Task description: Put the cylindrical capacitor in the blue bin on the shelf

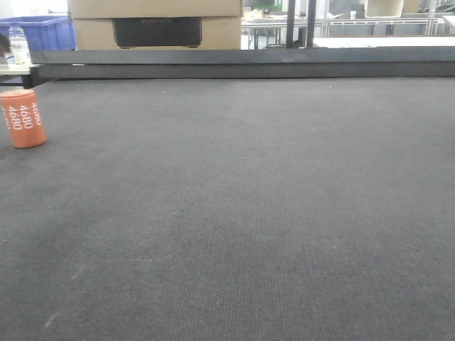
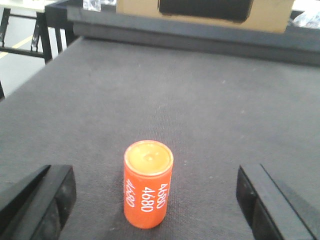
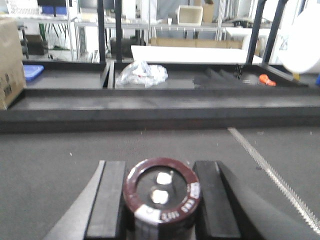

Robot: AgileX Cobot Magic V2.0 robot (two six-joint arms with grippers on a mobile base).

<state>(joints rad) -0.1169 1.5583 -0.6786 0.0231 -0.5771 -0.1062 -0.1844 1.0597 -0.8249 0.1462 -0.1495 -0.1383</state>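
Note:
My right gripper [image 3: 160, 200] is shut on the cylindrical capacitor [image 3: 161, 192], a dark can with a maroon rim and two pale terminals on top, held upright over the dark mat. An orange-red cylinder [image 2: 147, 184] printed "4680" stands upright on the mat, at the far left [image 1: 23, 118] in the front view. My left gripper [image 2: 157, 200] is open, its black fingers [image 2: 45, 200] wide on either side of that cylinder and not touching it. A blue bin [image 1: 43, 32] sits beyond the table's far left corner. Metal shelf racks [image 3: 150, 22] stand far behind.
A raised black rail [image 1: 242, 62] borders the table's far edge. Behind it are a cardboard box [image 1: 156, 25] and a clear bottle [image 1: 19, 46]. A crumpled plastic bag [image 3: 142, 74] and a flat blue tray [image 3: 31, 72] lie on the adjoining table.

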